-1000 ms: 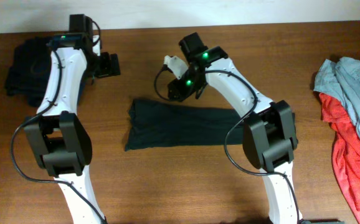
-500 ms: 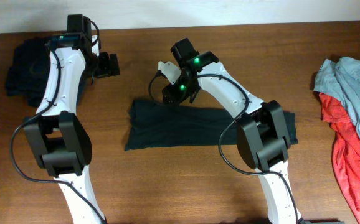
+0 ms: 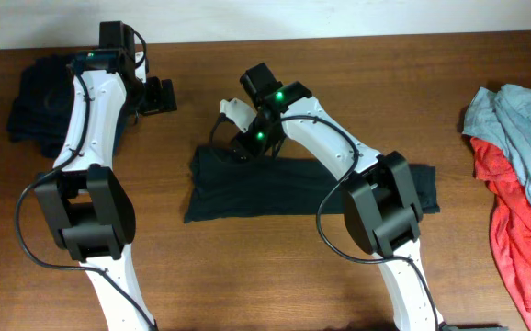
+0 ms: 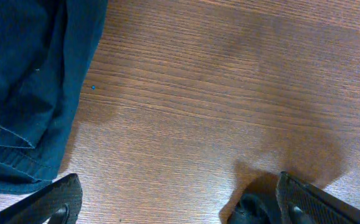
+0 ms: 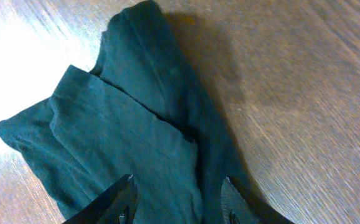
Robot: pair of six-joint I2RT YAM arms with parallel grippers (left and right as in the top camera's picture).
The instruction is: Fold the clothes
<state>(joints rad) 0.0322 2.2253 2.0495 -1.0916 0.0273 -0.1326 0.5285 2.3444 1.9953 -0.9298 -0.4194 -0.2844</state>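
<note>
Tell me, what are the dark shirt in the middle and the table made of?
Shirt: looks like soft, matte knit cloth, perhaps cotton jersey; it lies limp, with folds and stitched seams. Table: wood or a wood-look laminate, smooth with a slight sheen; it shows brown grain lines and some glare.

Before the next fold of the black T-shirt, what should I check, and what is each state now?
1. Right gripper above the black T-shirt, near its upper left part: ok.
2. Right jaws apart, no cloth pinched: ok.
3. Left gripper open, empty, over bare table: ok.
4. T-shirt's layers aligned at the left end: not ok, stepped.
5. Navy pile and grey-blue and red pile apart from the T-shirt: ok.
6. Right gripper's height above the cloth: cannot tell.
</note>
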